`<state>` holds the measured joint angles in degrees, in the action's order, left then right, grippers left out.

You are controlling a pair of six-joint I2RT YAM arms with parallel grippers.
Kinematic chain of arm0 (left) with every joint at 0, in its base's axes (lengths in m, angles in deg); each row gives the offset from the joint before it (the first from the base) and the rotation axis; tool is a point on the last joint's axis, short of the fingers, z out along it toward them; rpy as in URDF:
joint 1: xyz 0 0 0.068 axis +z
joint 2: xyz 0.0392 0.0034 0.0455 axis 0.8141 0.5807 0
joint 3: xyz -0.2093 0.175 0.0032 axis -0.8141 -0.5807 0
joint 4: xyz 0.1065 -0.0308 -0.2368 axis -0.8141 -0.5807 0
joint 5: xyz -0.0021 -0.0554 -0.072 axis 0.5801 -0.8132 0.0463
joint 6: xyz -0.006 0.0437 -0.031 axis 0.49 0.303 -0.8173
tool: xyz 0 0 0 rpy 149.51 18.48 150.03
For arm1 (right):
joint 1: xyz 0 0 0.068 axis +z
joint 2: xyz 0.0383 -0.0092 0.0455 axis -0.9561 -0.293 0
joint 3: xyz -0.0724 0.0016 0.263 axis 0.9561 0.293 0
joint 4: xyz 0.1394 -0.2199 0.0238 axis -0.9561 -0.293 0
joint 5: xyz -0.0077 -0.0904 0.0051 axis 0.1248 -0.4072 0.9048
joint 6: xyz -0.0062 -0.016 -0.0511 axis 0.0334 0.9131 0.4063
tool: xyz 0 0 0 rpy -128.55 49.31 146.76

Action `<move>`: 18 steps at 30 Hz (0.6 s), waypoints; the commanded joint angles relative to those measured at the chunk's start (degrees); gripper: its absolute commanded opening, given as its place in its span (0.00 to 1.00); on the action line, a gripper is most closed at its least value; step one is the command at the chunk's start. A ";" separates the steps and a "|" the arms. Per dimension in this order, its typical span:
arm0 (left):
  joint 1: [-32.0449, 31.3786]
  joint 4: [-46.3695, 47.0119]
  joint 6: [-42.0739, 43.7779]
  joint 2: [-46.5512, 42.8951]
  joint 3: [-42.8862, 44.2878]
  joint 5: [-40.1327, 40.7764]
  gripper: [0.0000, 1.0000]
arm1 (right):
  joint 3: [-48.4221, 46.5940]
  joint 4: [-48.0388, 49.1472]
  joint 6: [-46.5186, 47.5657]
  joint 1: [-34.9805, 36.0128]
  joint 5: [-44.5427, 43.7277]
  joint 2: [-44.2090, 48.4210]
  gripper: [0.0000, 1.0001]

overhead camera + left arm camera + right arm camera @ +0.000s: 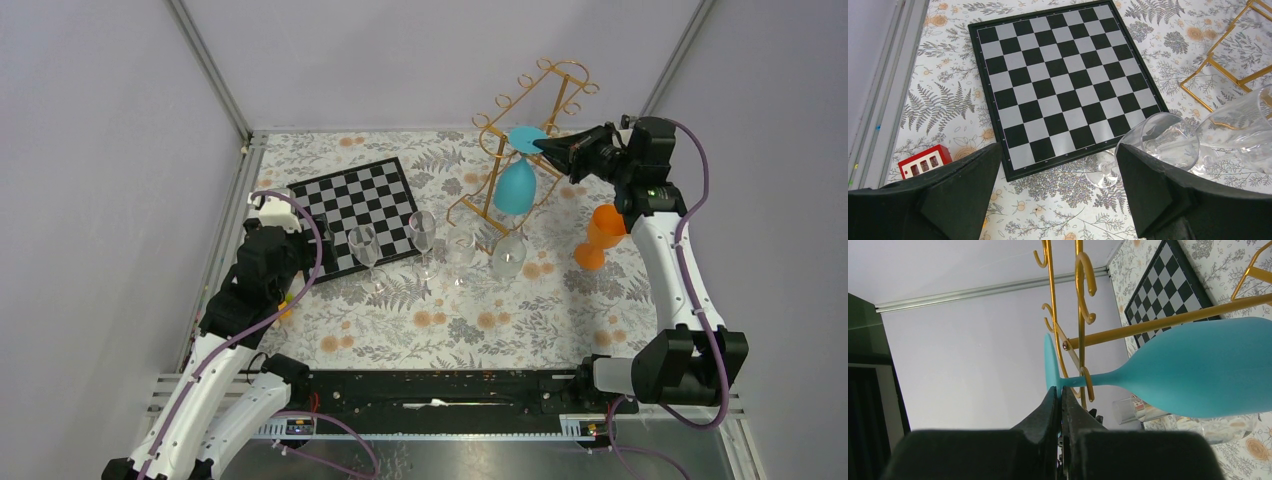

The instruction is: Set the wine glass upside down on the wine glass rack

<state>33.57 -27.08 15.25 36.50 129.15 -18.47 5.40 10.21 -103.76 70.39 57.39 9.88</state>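
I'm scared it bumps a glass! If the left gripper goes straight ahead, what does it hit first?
Probably the black-and-white chessboard, near its front edge, though depth is unclear. The open left gripper points there; the clear wine glass stands right of that line.

Noted glossy gold metal wire on the wine glass rack (1148,326). Found the teal wine glass (1198,372) opaque, smooth and matt, plastic by its look. Saw clear, shiny glass in the stemmed glasses (422,232), a smooth chessboard (1063,85) with faint sheen, and a matt printed floral table cover (450,320).
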 commanded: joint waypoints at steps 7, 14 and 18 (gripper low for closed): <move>0.27 1.65 0.29 -0.89 -0.36 1.31 0.99 | -1.72 0.39 1.73 0.81 -0.81 0.92 0.07; 0.27 1.65 0.33 -0.97 -0.12 1.34 0.99 | -1.36 -0.23 2.50 0.81 -0.64 1.59 0.16; 0.27 1.52 0.25 -1.00 0.31 1.40 0.99 | -1.29 0.15 2.87 0.81 0.26 1.61 0.20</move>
<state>33.57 -27.08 15.25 36.41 129.15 -18.34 5.40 8.88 -102.30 70.72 57.09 9.91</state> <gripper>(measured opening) 0.989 0.181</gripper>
